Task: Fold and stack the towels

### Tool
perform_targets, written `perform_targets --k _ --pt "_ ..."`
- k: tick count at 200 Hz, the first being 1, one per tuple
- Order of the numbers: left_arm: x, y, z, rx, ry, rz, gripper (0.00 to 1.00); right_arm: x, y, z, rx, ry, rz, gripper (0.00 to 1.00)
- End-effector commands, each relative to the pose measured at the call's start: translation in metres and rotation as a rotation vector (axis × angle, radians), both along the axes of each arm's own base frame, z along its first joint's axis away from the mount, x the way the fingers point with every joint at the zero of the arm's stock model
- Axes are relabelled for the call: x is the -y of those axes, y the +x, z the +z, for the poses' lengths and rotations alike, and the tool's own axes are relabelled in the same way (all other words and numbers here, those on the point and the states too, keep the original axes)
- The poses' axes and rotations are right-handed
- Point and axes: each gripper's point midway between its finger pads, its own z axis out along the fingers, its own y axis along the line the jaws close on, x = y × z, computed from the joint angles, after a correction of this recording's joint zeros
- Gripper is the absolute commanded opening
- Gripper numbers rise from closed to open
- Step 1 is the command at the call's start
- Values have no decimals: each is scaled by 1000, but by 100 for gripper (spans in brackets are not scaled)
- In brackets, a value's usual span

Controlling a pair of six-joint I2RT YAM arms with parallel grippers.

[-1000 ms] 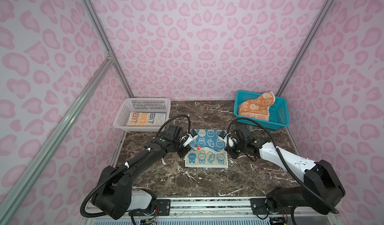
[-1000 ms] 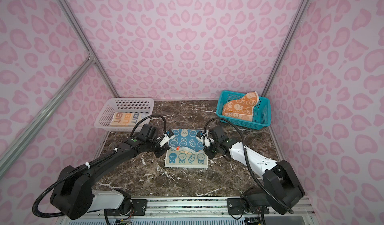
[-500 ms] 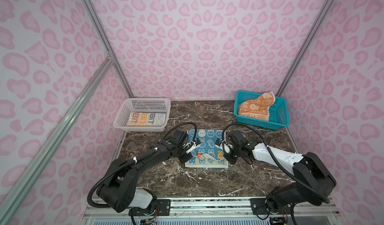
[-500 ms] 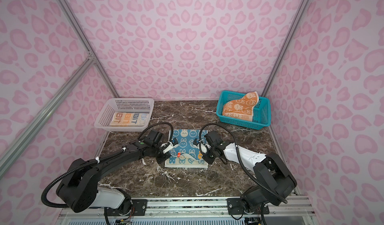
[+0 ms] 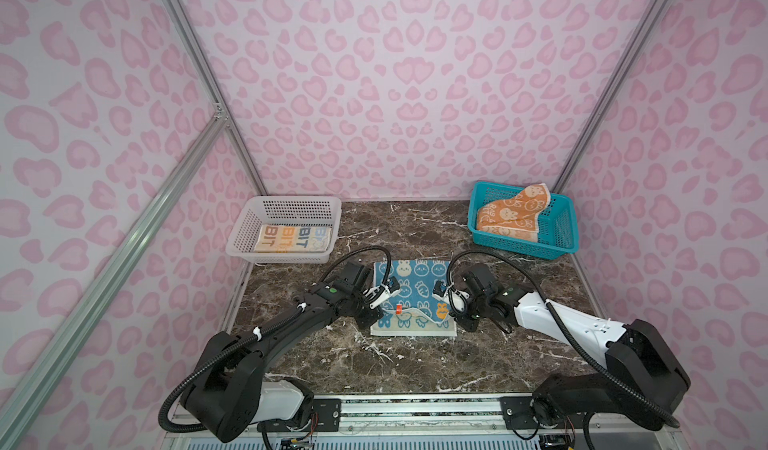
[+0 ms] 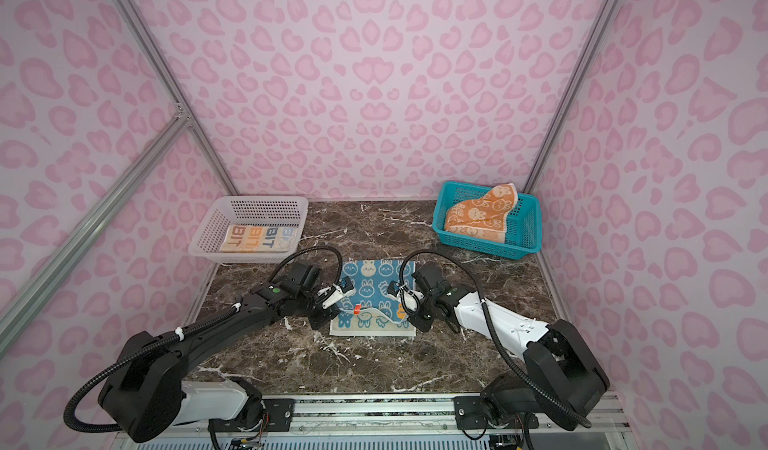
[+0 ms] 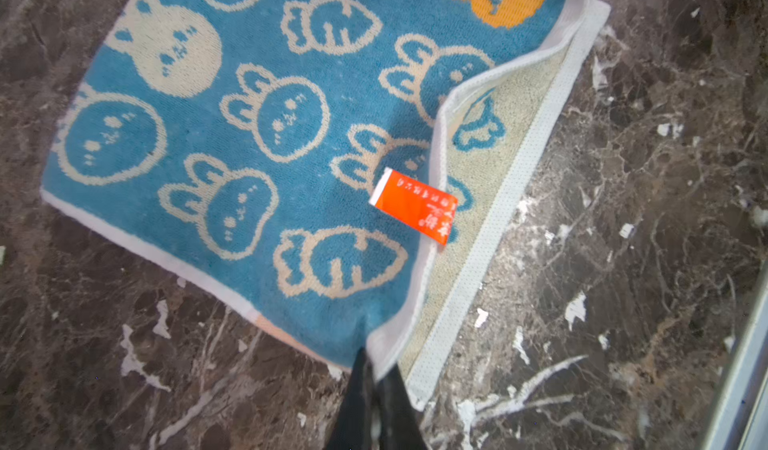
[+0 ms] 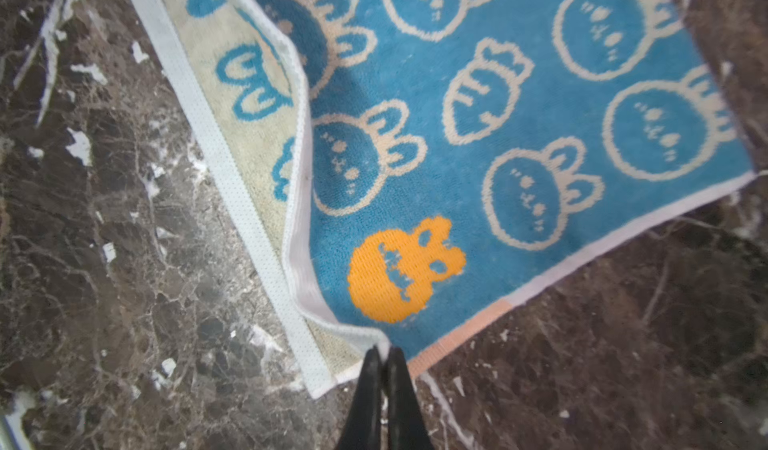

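The blue towel (image 5: 415, 279) is lying mid-desk (image 5: 415, 364), its top layer folded over towards the front. The left pincer (image 7: 375, 369) and right pincer (image 8: 383, 354) are each clamping tight on one front corner of that layer. The cream towel (image 5: 293, 238) is sitting folded in the white basket (image 5: 286, 201), and the orange towel (image 5: 511, 215) is lying crumpled in the teal basket (image 5: 559, 235).

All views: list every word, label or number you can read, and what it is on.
"BIT", repeated in several colours: cream terry towel in the white plastic mesh basket.
"RAB": orange rabbit-patterned terry towel in the teal plastic basket.
Red fabric tag on the blue rabbit-patterned terry towel: white characters, too blurred to read.
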Motion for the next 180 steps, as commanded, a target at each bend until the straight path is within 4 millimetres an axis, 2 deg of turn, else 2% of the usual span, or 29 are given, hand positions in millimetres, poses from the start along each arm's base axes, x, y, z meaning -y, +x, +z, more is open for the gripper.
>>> perform_targets --k 1,42,88,149,163,180 --pt "0 -4 -4 -10 13 -19 3 3 -5 -8 -6 -35 5 0" --pt "0 -7 -4 -6 9 -37 3 2 -6 -6 6 -28 26 0" --pt "-11 -19 -25 -36 103 -59 3 5 -19 -16 -32 -64 71 0" --pt "-1 -8 18 80 22 -70 3 -2 -12 21 70 -3 90 0" --pt "-2 -10 17 85 19 -76 3 0 -15 21 64 -3 91 0" --pt "-4 -15 5 61 29 -76 3 2 -22 14 45 -15 99 0"
